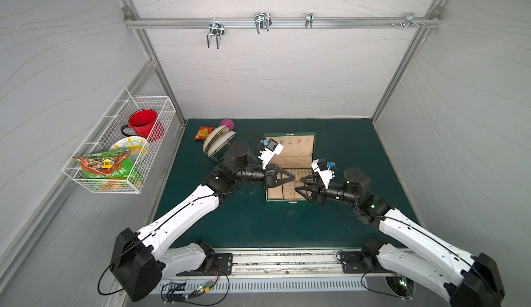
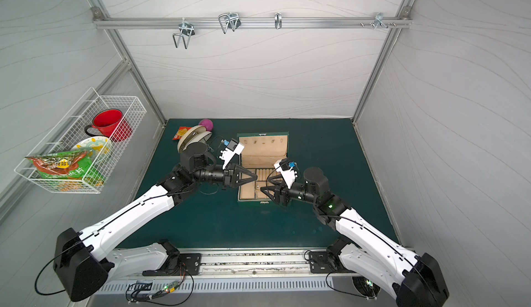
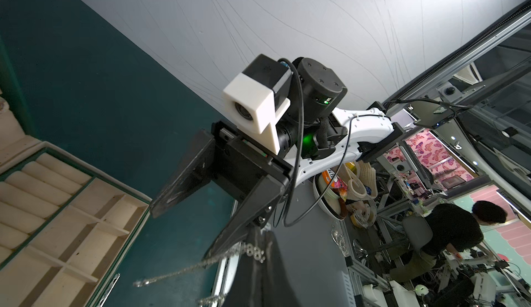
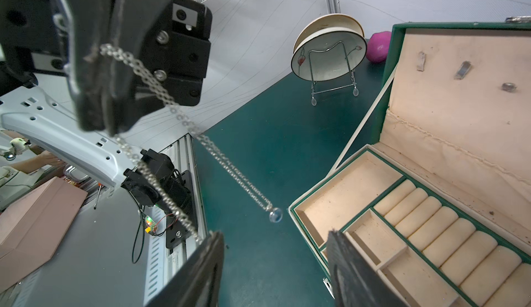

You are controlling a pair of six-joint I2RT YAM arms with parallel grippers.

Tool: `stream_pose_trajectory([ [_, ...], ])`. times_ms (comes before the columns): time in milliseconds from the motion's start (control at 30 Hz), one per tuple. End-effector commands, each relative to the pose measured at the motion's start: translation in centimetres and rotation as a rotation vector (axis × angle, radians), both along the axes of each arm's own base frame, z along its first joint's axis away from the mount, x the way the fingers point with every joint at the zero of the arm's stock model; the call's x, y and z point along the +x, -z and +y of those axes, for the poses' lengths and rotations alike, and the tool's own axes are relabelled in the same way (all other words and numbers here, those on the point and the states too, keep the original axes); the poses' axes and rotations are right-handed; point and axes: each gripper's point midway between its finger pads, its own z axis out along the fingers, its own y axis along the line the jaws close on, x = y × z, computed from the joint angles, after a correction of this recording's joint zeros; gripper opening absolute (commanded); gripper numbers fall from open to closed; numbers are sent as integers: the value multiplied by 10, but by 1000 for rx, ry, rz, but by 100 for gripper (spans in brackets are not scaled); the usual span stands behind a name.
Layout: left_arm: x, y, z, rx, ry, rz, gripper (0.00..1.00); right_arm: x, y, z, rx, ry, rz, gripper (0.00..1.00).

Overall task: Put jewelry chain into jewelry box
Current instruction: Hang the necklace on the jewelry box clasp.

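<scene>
Right fingers (image 4: 198, 274) stand apart beside one strand (image 4: 161, 190), and with my left gripper (image 4: 100, 121) clamped on the chain (image 4: 218, 156), I should lower its pendant (image 4: 275, 215) slowly into a box (image 4: 344, 190) compartment.

The jewelry box (image 1: 290, 147) is dark green with beige lining. It sits open at the centre of both top views, lid raised at the back, with ring rolls and square compartments showing. The jewelry chain (image 4: 218, 159), thin silver links ending in a clear round bead, hangs in slack strands from the pinching left gripper (image 4: 100, 118).
</scene>
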Motion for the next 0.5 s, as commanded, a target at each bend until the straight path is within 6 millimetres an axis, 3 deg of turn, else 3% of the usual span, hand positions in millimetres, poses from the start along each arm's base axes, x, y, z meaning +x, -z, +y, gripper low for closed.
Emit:
stream_pose_trajectory([
  [0,-4,-24,-5,-46,40,-68,0,-1,-14,2,38,-8,-68,59],
  [467,-13,-35,-12,-70,68,-93,0,-6,-11,11,88,-26,-73,56],
])
